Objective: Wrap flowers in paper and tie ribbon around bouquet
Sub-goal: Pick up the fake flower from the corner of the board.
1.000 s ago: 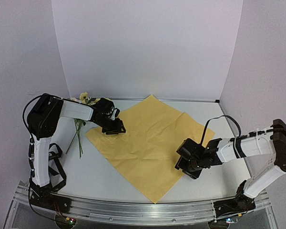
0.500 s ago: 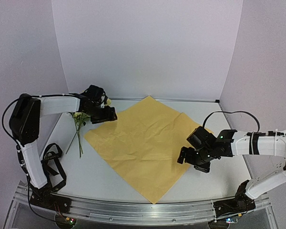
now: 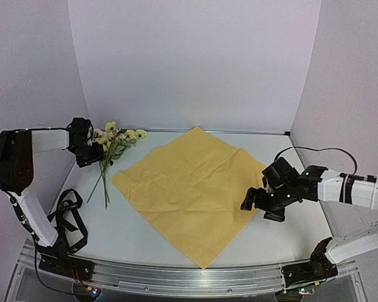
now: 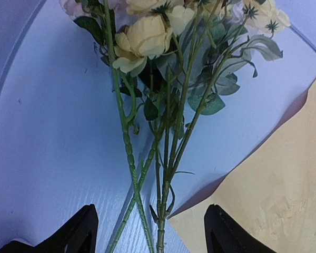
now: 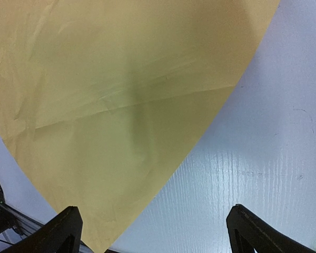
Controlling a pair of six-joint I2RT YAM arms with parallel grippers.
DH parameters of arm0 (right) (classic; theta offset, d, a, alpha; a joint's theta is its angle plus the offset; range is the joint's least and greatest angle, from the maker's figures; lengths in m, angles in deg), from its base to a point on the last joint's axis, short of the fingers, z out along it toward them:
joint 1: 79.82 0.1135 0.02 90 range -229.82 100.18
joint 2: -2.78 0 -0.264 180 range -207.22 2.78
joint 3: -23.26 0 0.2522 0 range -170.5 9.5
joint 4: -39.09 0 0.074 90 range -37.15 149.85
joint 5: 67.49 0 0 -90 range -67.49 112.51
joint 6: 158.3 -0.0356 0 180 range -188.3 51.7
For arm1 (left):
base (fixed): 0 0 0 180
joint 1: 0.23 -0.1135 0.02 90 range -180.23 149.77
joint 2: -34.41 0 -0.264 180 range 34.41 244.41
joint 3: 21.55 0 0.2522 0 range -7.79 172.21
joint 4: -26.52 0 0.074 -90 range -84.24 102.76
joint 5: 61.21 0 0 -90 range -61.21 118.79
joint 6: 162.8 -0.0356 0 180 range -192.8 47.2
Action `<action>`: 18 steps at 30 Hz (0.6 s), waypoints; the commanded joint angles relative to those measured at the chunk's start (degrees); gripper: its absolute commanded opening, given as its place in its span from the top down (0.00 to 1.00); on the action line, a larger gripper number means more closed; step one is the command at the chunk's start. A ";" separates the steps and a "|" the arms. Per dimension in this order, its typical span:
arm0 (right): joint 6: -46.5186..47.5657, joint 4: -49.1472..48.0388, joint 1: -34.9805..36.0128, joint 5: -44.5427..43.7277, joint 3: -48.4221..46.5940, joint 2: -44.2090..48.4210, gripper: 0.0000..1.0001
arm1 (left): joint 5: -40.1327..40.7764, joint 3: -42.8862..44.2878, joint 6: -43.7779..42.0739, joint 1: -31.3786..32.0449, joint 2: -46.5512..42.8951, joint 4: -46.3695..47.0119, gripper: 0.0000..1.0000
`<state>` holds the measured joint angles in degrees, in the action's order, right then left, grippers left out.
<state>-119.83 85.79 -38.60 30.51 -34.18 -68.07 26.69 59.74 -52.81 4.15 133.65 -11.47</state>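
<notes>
At the table's centre: the paper, an orange-yellow sheet, lies flat and turned like a diamond, with one corner toward the back wall and one toward the arms' bases.
Flowers: the flowers lie on the table just beside the paper's left corner, blossoms toward the back wall and stems toward the near edge.
Left gripper: the left gripper sits left of the paper, beside the blossom end of the bunch. Its jaws are wide apart and grip nothing.
Right gripper: the right gripper hangs over the paper's right corner, jaws spread wide and empty.
Top view only: it shows the paper's whole outline and both arms at once.
Left wrist view only: the thin stems cross and run down into the gap between the fingers without touching them. The paper's left corner reaches the lowest stems.
Right wrist view only: it shows soft creases across the sheet. One corner points down between the fingers, nearer one of them.
Edges: the paper's near corner reaches the table's near edge, and its far corner almost meets the back wall.
Open room: white table surface shows along both near edges of the paper, and it is widest right of the sheet.
</notes>
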 commanded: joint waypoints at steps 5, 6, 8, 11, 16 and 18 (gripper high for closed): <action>1.16 0.75 -0.41 0.85 1.09 0.67 0.02 | -6.20 5.10 -6.88 -0.36 8.03 0.27 0.29; 1.20 0.72 -0.46 0.84 1.10 0.72 0.02 | -5.90 5.40 -6.89 -0.39 8.77 0.44 0.29; 1.38 0.76 -0.53 0.83 1.03 0.68 0.02 | -4.85 6.54 -6.95 -0.53 10.26 0.38 0.29; 1.61 0.70 -0.58 0.94 0.81 0.46 0.02 | -3.90 9.29 -7.30 -0.83 13.89 -0.46 0.30; 2.03 0.75 -0.76 1.21 0.78 0.30 0.02 | -3.09 12.31 -8.44 -1.03 18.25 -1.47 0.38; 2.05 0.79 -0.81 1.30 0.80 0.26 0.02 | -2.46 13.03 -8.85 -1.08 19.47 -1.72 0.43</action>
<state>-118.80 86.37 -39.05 31.89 -33.44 -68.07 22.62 69.44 -59.72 3.50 150.79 -11.87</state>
